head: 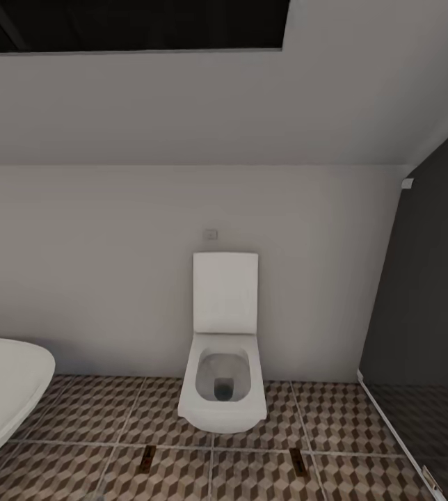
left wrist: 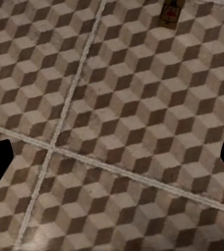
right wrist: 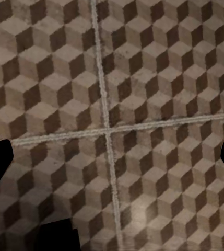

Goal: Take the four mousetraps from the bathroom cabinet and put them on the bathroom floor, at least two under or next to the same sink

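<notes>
Cube-patterned bathroom floor (head: 252,480) fills the lower frame, toilet (head: 222,376) centre. Two mousetraps (head: 147,458) (head: 297,460) lie flat before it (set down, I judge). Left claw (left wrist: 112,157) and right claw (right wrist: 112,157) spread apart, empty.

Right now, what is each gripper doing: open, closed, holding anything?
Left gripper: jaws spread wide, open, nothing between them.
Right gripper: jaws spread wide, open, nothing held.
</notes>
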`<state>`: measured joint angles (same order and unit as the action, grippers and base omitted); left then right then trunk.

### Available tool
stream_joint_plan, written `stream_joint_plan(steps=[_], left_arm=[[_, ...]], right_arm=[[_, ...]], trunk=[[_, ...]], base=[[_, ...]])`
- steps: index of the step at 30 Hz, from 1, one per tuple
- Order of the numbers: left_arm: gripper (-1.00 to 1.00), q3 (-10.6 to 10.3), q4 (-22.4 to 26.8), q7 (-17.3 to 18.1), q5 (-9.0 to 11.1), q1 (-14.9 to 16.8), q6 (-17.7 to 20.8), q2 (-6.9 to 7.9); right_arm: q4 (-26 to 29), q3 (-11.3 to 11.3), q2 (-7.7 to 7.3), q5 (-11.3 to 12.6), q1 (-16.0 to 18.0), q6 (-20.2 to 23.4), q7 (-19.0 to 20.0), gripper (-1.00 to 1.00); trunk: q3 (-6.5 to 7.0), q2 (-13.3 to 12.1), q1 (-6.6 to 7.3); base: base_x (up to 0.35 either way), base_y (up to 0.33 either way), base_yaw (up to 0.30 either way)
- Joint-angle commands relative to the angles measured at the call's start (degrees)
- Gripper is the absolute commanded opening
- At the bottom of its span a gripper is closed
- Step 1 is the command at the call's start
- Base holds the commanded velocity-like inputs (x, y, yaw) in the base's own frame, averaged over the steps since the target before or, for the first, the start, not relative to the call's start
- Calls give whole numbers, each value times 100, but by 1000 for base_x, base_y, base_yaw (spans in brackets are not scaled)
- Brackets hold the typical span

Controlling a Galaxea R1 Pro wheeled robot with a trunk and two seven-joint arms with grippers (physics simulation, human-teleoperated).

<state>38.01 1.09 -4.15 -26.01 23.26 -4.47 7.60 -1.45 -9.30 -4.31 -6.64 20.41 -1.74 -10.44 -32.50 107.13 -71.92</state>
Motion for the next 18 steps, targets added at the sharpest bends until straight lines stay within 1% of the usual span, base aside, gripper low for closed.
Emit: stream_joint_plan(steps=[1, 7, 12, 18], left_arm=[[100, 41, -14, -21, -63, -34, -28, 1], [100, 39, -33, -11, -72, -197, -34, -8], [100, 33, -63, -4, -77, -289, -32, -25], [100, 27, -78, 0, -83, -480, -54, -136]], right_arm=[[-18, -46, -1, -63, -53, -20, -15, 100], [-27, -46, 15, -65, -283, -19, -6, 100], [-33, -46, 45, -65, -385, 3, 2, 100], [-38, -46, 61, -65, -581, -4, 6, 100]], trunk=[[13, -38, 23], [121, -279, 155], [210, -480, 265], [318, -720, 397]], base=[[0, 0, 0], [0, 0, 0], [0, 0, 0], [0, 0, 0]])
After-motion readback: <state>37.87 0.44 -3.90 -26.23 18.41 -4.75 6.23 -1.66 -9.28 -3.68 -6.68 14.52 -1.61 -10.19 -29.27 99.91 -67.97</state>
